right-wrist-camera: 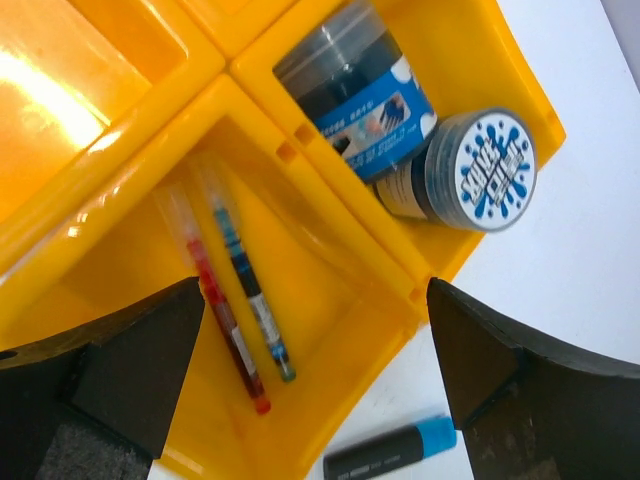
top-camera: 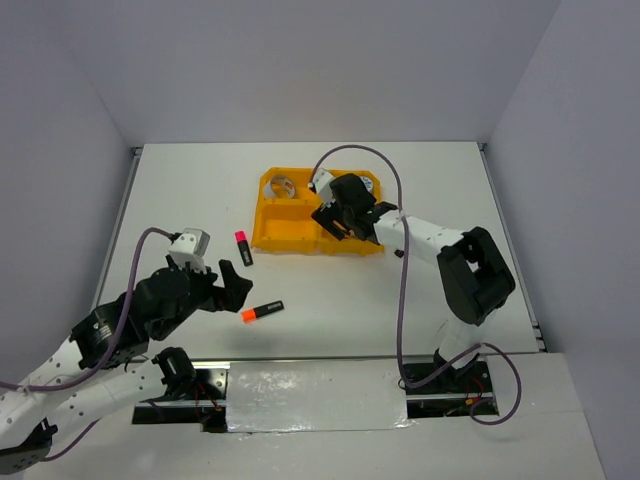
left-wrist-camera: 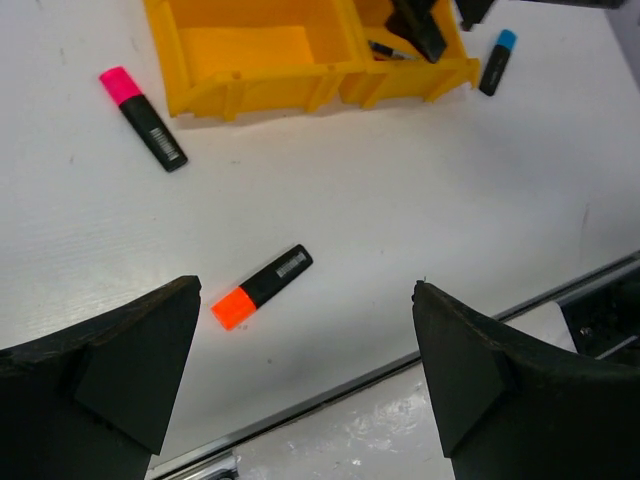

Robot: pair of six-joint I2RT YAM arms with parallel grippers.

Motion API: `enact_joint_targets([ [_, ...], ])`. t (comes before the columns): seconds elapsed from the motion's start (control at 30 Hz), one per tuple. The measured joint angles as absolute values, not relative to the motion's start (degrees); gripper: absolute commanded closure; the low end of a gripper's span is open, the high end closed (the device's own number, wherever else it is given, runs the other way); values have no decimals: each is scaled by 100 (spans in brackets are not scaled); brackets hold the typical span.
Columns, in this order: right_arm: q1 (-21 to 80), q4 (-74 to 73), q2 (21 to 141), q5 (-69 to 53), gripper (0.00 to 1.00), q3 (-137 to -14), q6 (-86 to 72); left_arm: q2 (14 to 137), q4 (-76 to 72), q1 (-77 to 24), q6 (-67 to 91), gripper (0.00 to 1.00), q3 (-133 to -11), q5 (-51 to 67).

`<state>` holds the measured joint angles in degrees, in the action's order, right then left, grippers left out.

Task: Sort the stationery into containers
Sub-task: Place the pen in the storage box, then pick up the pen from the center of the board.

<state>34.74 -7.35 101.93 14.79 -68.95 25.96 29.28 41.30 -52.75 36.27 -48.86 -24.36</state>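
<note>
Your left gripper (left-wrist-camera: 308, 300) is sitting spread wide with nothing between its fingers, hovering over the table (left-wrist-camera: 400, 200) just short of the orange-capped marker (left-wrist-camera: 262, 287). That marker is lying flat near the table's front edge. Pink-capped marker (left-wrist-camera: 143, 118) is lying on the table just off the near-left corner of the orange tray (left-wrist-camera: 270, 85).

You're also seeing the right gripper (right-wrist-camera: 315, 290) spread wide and holding nothing, hanging over the tray's near-right compartment. Red pen (right-wrist-camera: 225, 320) and blue pen (right-wrist-camera: 250, 295) are lying side by side in that compartment. Two lidded jars (right-wrist-camera: 365, 95) are sitting against each other in the far-right compartment. Ring-shaped roll (top-camera: 283, 186) is sitting in the far-left one. Blue-capped marker (right-wrist-camera: 390, 455) is lying on the table just beside the tray's near-right corner.
</note>
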Motion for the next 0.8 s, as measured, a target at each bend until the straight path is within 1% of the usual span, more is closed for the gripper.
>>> enact_joint_targets([
  [0.13,3474,-976,9684,1459,0,-6748,2453,3299,4248,-5271,4010,1,-4886,-2838],
  [0.27,3474,-1079,8818,1461,0,-6746,2093,3981,4154,-5166,4506,1,-4886,-3249],
  [0.33,3474,-1050,8259,1448,0,-6681,1675,4565,4029,-4698,4539,1,-4921,-3166],
  [0.4,3474,-998,7564,1372,0,-6519,1190,5282,3721,-3852,4501,4,-4989,-2816],
  [0.47,3472,-945,6816,1177,0,-6243,617,6069,3402,-3068,4458,4,-5046,-2423],
  [0.53,3479,-913,6178,947,0,-5927,62,6757,3271,-2515,4366,5,-5164,-2110],
  [0.57,3496,-899,5944,829,0,-5765,-150,7041,3218,-2331,4342,6,-5227,-2012],
  [0.7,3564,-862,5041,259,0,-4866,-926,8062,3094,-1955,4187,16,-5671,-1688],
  [0.8,3588,-913,4624,-75,0,-4390,-1286,8582,2921,-1765,4097,19,-5957,-1505],
])
